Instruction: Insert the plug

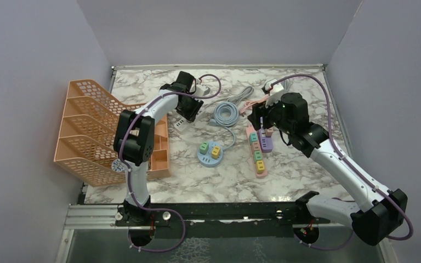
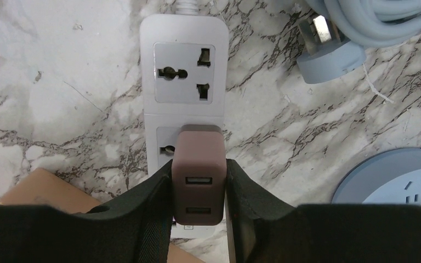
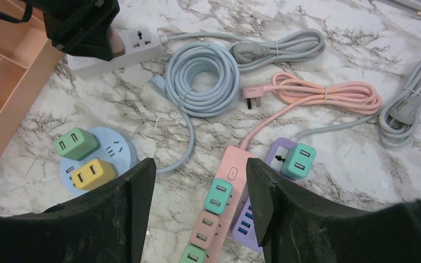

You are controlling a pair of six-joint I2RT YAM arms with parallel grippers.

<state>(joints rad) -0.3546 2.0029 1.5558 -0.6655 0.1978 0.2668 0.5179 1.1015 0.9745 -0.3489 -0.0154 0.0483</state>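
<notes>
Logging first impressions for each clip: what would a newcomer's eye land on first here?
The left end effector, shut on a brown USB charger over a socket of the white power strip, towards the table's far side. To the right, the open right end effector hangs above a pink power strip studded with pastel chargers. An orange mesh file rack fills the left edge.
</notes>
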